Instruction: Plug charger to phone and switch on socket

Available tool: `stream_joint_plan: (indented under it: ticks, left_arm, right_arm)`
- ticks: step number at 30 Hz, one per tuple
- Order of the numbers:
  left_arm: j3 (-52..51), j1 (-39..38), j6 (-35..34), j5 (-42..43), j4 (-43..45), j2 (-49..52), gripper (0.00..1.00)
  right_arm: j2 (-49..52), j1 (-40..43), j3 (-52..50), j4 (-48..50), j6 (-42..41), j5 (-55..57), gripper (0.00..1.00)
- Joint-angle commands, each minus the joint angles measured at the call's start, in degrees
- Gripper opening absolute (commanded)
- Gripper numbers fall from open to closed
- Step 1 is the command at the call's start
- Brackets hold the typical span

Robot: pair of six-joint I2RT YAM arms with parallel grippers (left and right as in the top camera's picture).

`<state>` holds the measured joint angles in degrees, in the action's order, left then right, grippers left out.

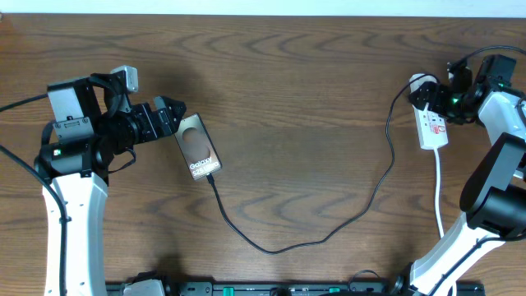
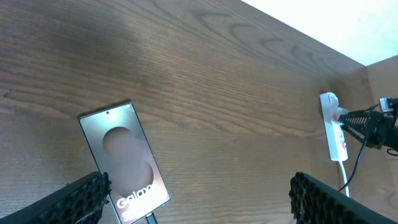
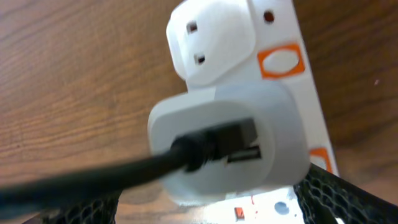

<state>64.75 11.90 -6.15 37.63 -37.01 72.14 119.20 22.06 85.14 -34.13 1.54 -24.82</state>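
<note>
Charger (image 1: 275, 250) apparently in phone (image 1: 197, 148); socket (image 1: 432, 127) right

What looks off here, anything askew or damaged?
Nothing damaged or spilled. The phone lies diagonal to the table edge, and the charger loops loosely across to the white adapter on the socket. Neither looks wrong.

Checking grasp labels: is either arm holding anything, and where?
Nothing held. Left fingers stand open by the phone; right fingers straddle the adapter on the socket, open too.
</note>
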Motion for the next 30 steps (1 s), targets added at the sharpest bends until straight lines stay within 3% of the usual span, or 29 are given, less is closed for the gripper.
stream_joint_plan:
  ticks: [1,15,30]
  left_arm:
    - [0.4,0.1,0.2,1.0,0.2,0.0,0.94]
    - [0.4,0.1,0.2,1.0,0.2,0.0,0.95]
    - [0.4,0.1,0.2,0.9,0.2,0.0,0.94]
  right_arm:
    - [2.6,-1.2,-0.6,-0.9,-1.3,-4.3,0.88]
    - [2.6,-1.1,-0.6,-0.1,-1.3,-2.3,0.84]
    - [-0.6,1.2,2.0,0.1,-1.3,-2.1,0.88]
